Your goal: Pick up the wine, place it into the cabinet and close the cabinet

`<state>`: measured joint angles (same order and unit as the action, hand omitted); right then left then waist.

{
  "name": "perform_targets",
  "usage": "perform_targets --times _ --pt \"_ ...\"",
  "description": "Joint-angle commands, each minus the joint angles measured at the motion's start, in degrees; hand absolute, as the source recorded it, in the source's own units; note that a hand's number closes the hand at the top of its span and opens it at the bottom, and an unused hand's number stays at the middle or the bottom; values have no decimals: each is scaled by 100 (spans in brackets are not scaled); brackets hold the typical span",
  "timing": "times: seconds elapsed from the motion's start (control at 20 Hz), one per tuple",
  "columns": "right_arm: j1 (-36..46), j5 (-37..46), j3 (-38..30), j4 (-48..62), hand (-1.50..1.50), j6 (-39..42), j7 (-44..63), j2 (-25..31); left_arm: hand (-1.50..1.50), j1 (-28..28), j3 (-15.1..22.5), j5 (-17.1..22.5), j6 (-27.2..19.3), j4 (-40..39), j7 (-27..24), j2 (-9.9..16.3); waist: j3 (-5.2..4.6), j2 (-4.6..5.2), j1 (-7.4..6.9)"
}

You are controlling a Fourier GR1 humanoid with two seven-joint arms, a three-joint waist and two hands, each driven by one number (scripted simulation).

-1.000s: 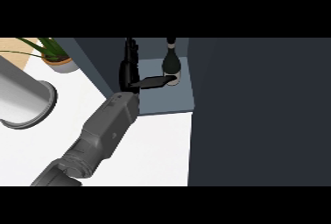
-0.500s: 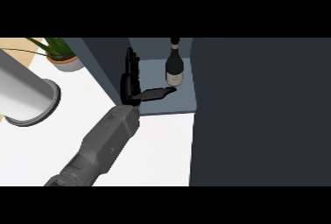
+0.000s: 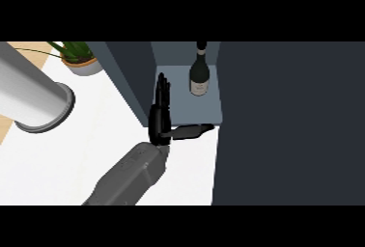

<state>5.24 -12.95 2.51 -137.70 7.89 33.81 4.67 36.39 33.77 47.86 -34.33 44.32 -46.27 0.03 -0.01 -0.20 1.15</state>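
The wine bottle (image 3: 200, 72) stands upright on the cabinet's (image 3: 187, 110) pale shelf, toward its back. It is dark with a light label. My left hand (image 3: 160, 118) is open at the shelf's front left, fingers straight and pointing into the cabinet, thumb out to the right. It is apart from the bottle and holds nothing. A dark panel (image 3: 132, 72) flanks the opening on the left, and a large dark cabinet face (image 3: 285, 120) fills the right side. The right hand shows nowhere.
A wide grey cylinder (image 3: 32, 101) stands on the white counter (image 3: 78, 154) at the left. A potted green plant (image 3: 77, 58) sits at the back left beside the cabinet.
My left hand was beside the bottle one second ago and has drawn back toward the shelf's front. The bottle stays upright on the shelf.
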Motion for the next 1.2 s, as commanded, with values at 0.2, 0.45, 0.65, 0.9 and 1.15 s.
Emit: perform_targets --times 0.2,0.45,0.65,0.9,1.15 --pt "-173 238 179 -388 -150 -86 1 -68 -150 -1050 807 -444 -1068 1818 98 -3 1 1 -118" --pt "-146 69 -15 -782 -150 -195 337 70 -150 -1523 993 -756 -1317 2992 493 169 1 -7 -122" --pt "-155 -230 -335 -481 -150 -64 141 157 -150 -2453 1542 -1207 -1939 4085 614 396 3 -9 -147" --pt "-36 -107 -39 -714 -150 -205 431 78 -150 -2806 1673 -1611 -2187 4647 875 627 0 -2 -131" --pt "-712 -600 -243 -810 -150 324 -1 159 -150 -3512 1729 -1716 -1928 5771 946 1317 5 -13 -107"
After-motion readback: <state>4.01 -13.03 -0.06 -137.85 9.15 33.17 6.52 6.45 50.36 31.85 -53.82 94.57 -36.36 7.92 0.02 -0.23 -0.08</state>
